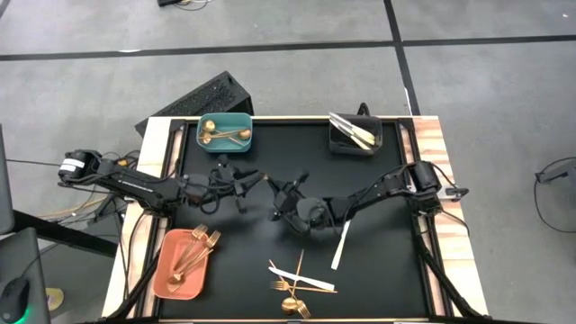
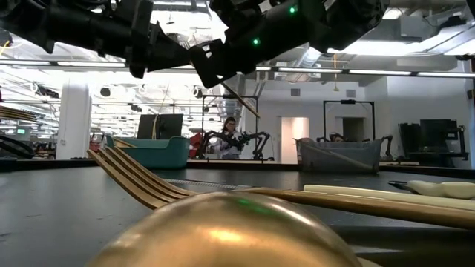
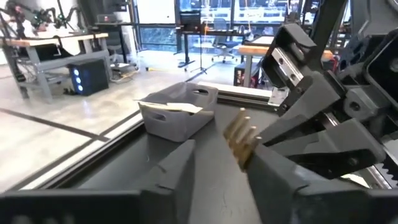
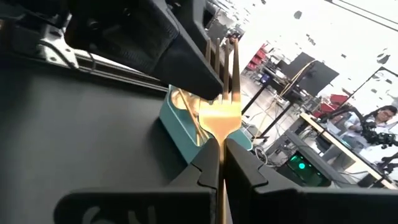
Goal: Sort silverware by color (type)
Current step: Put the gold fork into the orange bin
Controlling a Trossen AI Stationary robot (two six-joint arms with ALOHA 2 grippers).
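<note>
My right gripper (image 4: pixel 221 155) is shut on a gold fork (image 4: pixel 219 106) above the middle of the black table (image 1: pixel 378 270). My left gripper (image 3: pixel 224 152) meets it from the left, open. The fork's tines (image 3: pixel 239 138) stand between its fingers, close to one finger (image 3: pixel 273 174); whether they touch I cannot tell. A teal bin (image 1: pixel 225 132) holds gold spoons, a dark bin (image 1: pixel 354 135) holds white knives, and a salmon tray (image 1: pixel 183 261) holds gold forks. More gold and white silverware (image 1: pixel 297 283) lies loose near the front edge. My right gripper pinches the fork's neck (image 4: pixel 219 134), just below the tines, between its two fingers. The fingers come in level from the table's right and lie along the fork, whose tines stick out past the fingertips. The fork is lifted clear of the table; its handle runs back between the gripper's fingers.
A single white knife (image 1: pixel 340 245) lies right of centre. A gold spoon bowl (image 2: pixel 223 230) and fork tines (image 2: pixel 133 178) fill the low view's foreground. A black slab (image 1: pixel 193 101) sits beyond the far left corner. A person (image 2: pixel 231 133) is in the room behind.
</note>
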